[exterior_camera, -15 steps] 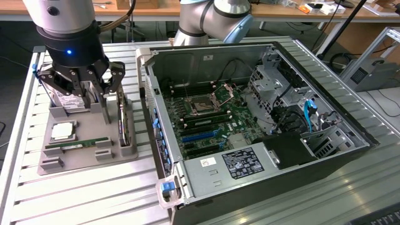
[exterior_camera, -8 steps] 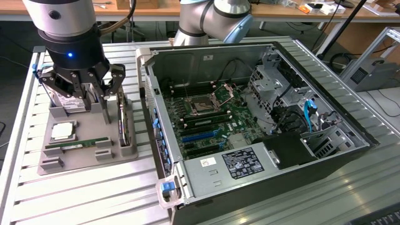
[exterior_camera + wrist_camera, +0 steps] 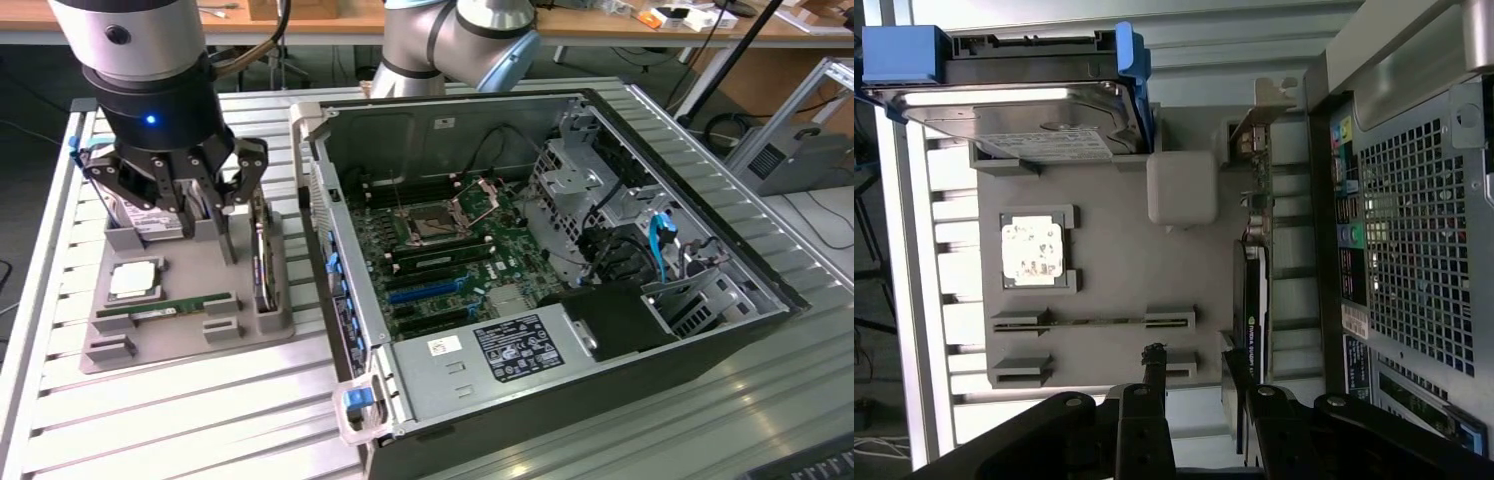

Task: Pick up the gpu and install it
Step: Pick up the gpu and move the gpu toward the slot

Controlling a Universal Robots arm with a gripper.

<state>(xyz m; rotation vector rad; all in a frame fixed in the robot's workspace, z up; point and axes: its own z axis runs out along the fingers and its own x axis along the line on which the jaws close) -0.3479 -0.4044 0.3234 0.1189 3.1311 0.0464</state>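
GPU (image 3: 264, 268) stands on its long edge in a slot of the grey holder tray (image 3: 200, 345), a dark card with a silvery bracket at the end farthest from the fingers (image 3: 1152, 372). It is not gripped and not in the machine. The fingers are part open with nothing between them, and they hang low over the tray. In the wrist view the card runs straight ahead from the tip of one finger, on that finger's outer side rather than in the gap. Whether that tip touches the card cannot be told. Ahead of the gap, past the fingertips, a pale grey block (image 3: 1182, 188) sits on the tray. A thin memory stick (image 3: 1094, 322) lies in its cradle just out from the other finger, and a square processor (image 3: 1034, 250) lies farther out on that same side. Beyond them is a hard drive (image 3: 1024, 120) in a blue-edged carrier. The open computer case (image 3: 561, 250), its board exposed, lies past the GPU, on the far side of the card from the fingers. Tray and case both rest on the slatted metal counter (image 3: 160, 425).
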